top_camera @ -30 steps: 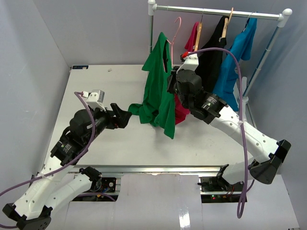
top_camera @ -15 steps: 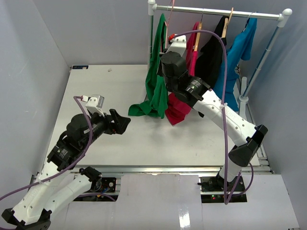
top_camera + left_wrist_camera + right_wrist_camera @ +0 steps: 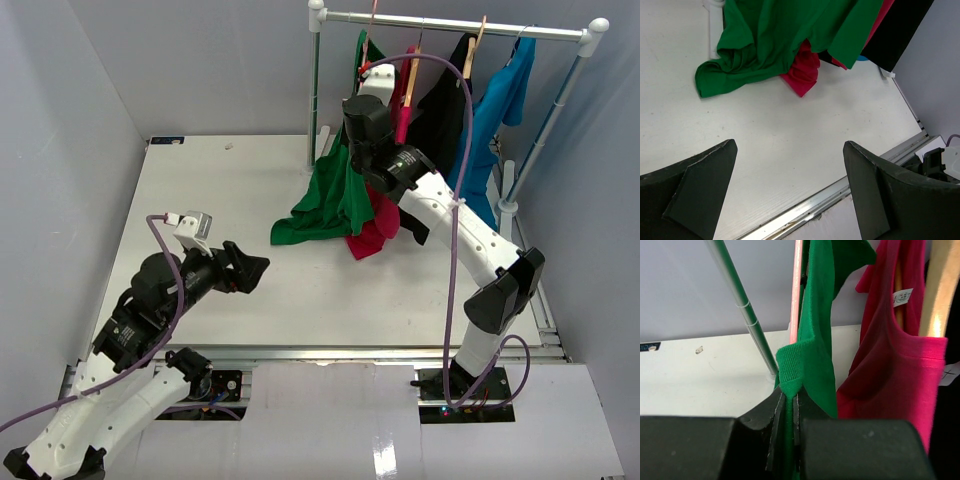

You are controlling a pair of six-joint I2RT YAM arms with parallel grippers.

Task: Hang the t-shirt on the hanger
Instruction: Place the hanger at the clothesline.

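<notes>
R tool tight on t-shirt

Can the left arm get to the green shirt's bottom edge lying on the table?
Probably yes: the left gripper is open, and only bare table lies between it and the t-shirt.

walls: plain grey | table: white, matte | rack: metal rail, back right

We are finding no wording that we can read. We are seeing a small white tag in the magenta-red shirt and a dark sticker on the table, both with print too small to make out.
</notes>
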